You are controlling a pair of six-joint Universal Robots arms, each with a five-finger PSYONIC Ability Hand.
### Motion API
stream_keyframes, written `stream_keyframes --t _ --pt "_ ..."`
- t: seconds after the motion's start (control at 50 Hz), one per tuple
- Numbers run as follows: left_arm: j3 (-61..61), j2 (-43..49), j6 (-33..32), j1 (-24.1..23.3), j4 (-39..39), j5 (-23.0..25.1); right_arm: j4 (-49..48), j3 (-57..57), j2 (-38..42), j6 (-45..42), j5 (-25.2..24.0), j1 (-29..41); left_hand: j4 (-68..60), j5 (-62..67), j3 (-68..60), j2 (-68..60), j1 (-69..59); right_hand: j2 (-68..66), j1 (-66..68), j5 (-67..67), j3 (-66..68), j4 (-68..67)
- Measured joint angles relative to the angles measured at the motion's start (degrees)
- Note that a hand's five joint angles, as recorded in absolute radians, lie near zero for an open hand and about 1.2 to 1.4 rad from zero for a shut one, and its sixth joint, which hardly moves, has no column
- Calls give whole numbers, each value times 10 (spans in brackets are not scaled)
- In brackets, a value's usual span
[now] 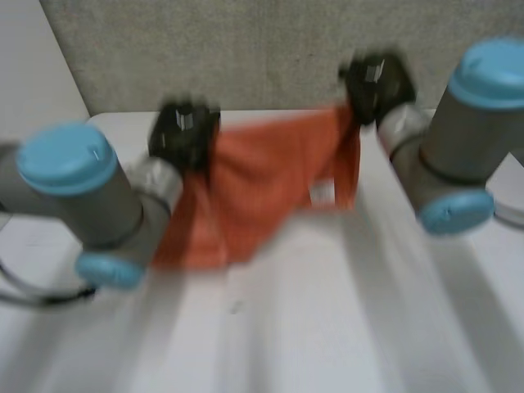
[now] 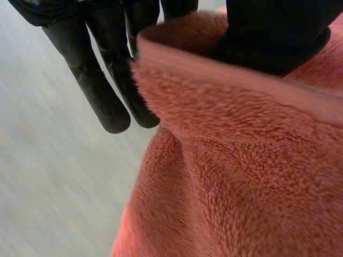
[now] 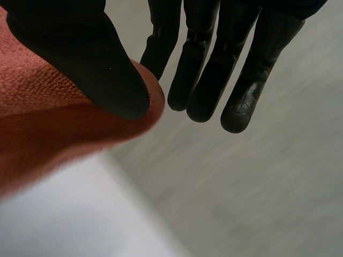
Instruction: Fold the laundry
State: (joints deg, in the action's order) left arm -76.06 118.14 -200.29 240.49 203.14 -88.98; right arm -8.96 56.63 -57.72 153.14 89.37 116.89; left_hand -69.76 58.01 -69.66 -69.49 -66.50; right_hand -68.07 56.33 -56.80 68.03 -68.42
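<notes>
An orange towel (image 1: 262,184) hangs stretched between my two hands above the white table (image 1: 327,327), its lower part sagging down to the tabletop. My left hand (image 1: 184,131) pinches one top corner of the towel (image 2: 225,160) between its thumb (image 2: 273,37) and its fingers (image 2: 102,96). My right hand (image 1: 375,80) holds the other top corner higher up. There the thumb (image 3: 91,69) presses the towel's (image 3: 48,123) edge against the fingers (image 3: 214,64), which stay nearly straight.
A grey wall (image 1: 246,49) rises behind the table's far edge. Bare white tabletop lies in front of the towel, between the two arms.
</notes>
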Motion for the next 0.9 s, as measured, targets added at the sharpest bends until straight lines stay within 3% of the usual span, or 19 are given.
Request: stream_keyframes --t 0.12,0.14,0.2,0.34,0.44,0.5,0.68,0.82,0.9 --pt "72 -16 -39 5 47 17 -59 -57 -19 13 16 0 0 0 0 0 0 0 0 0 0 0" --pt "101 -42 -54 9 93 43 -109 -71 -53 29 26 0 0 0 0 0 0 0 0 0 0 0" --pt "89 -58 -52 10 109 56 -123 -54 -71 34 28 1 0 0 0 0 0 0 0 0 0 0" --pt "7 -82 -30 13 116 70 -129 70 -108 38 19 2 0 0 0 0 0 0 0 -2 0 0" --pt "-69 -49 9 22 114 73 -120 203 -120 36 -11 3 39 -16 39 37 3 0 0 -2 1 0" --pt "-94 -18 24 25 113 73 -114 250 -113 34 -25 6 83 -65 86 85 59 0 0 -2 1 0" --pt "-145 73 33 27 90 73 -73 306 -44 27 -36 23 419 -402 416 421 394 0 0 -2 1 0" --pt "-178 35 31 26 81 73 -58 308 -38 31 -34 21 566 -550 565 565 534 0 0 -2 1 0" --pt "-196 -5 32 25 80 73 -57 308 -40 35 -33 19 584 -560 583 582 548 0 0 -2 1 0"
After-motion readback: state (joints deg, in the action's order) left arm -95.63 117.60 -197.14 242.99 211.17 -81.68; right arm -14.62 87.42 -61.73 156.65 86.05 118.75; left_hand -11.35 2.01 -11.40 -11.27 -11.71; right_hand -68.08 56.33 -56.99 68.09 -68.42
